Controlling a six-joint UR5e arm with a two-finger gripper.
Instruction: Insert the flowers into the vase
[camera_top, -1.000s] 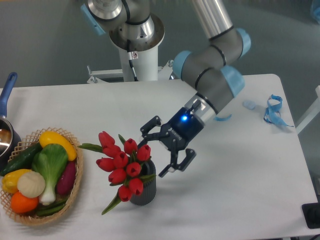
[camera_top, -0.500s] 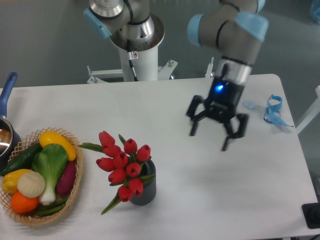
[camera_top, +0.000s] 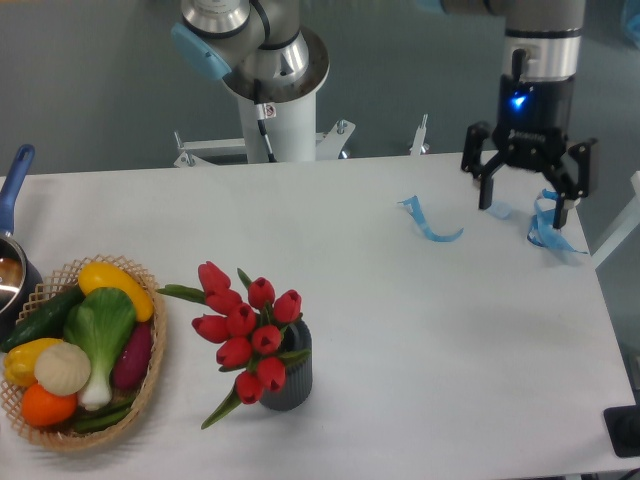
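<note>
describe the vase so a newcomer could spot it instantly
On the white table, look at the near-left area, just right of the wicker basket of toy vegetables. The vase is the small dark grey ribbed cylinder standing upright there. It alone holds the flowers, red tulips spilling over its mouth.

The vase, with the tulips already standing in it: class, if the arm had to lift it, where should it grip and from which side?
Probably the lower ribbed wall of the vase, approached level from the open table on its right. The flowers spread over the mouth and a leaf droops to the left, blocking a top or left approach. The gripper is open, far away.
</note>
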